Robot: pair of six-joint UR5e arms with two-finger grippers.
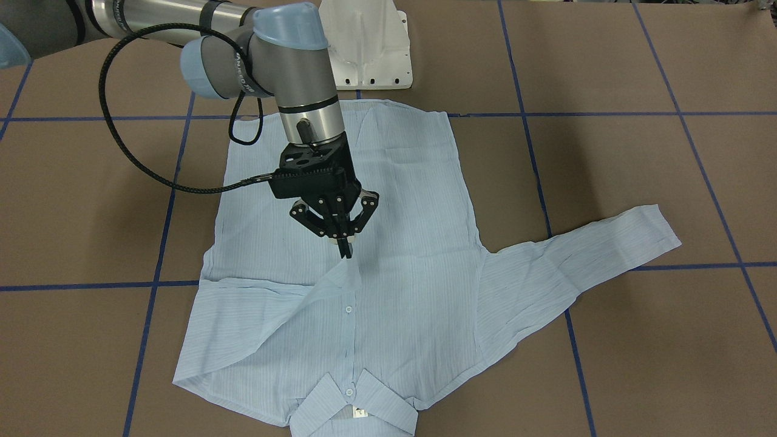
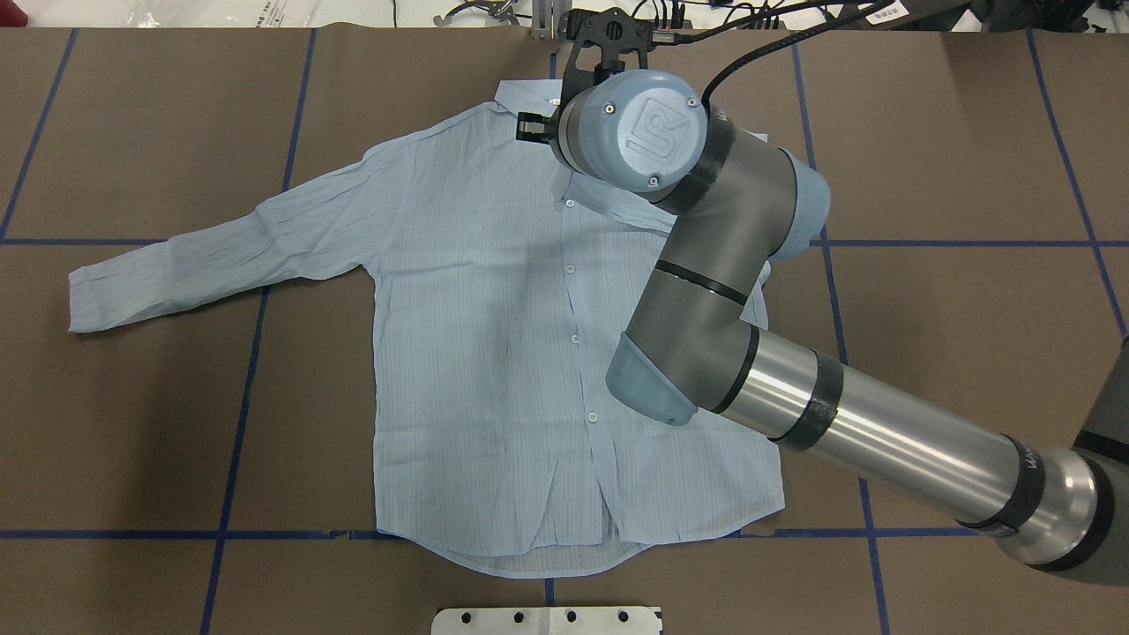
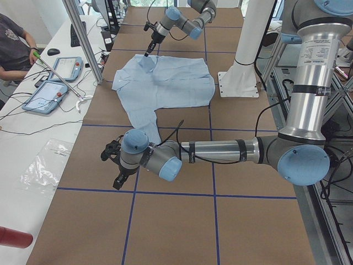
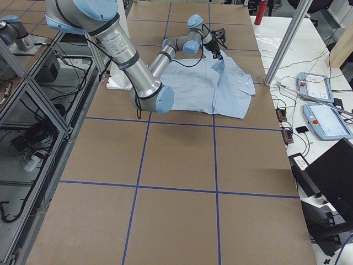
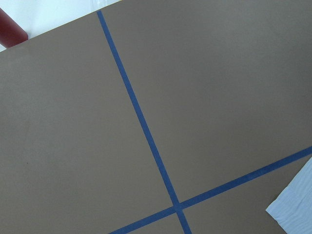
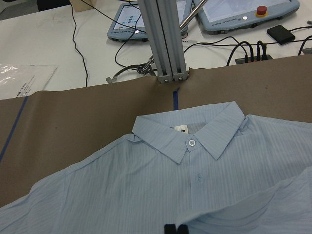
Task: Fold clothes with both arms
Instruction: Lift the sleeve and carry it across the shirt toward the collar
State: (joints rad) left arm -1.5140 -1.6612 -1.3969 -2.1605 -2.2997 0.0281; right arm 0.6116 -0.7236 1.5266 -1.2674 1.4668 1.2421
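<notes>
The pale-blue striped shirt (image 1: 413, 255) lies buttoned and face up on the brown table, collar (image 1: 355, 406) toward the operators' side. One sleeve (image 1: 589, 255) stretches out flat; the other is drawn across the chest. My right gripper (image 1: 345, 250) is shut on that drawn-over fabric, lifting it into a small peak above the button line. In the right wrist view its fingertips (image 6: 175, 229) show closed below the collar (image 6: 195, 136). My left gripper (image 3: 110, 165) hovers over bare table, well away from the shirt (image 3: 171, 83); I cannot tell whether it is open. A cuff corner (image 5: 295, 209) shows in the left wrist view.
The white pedestal base (image 1: 370, 48) stands just beyond the shirt's hem. Blue tape lines (image 5: 141, 122) grid the table. An aluminium post (image 6: 165, 39) and control tablets (image 6: 234, 9) sit past the collar edge. A person (image 3: 11, 44) sits at the side bench. A red object (image 3: 11, 237) lies nearby.
</notes>
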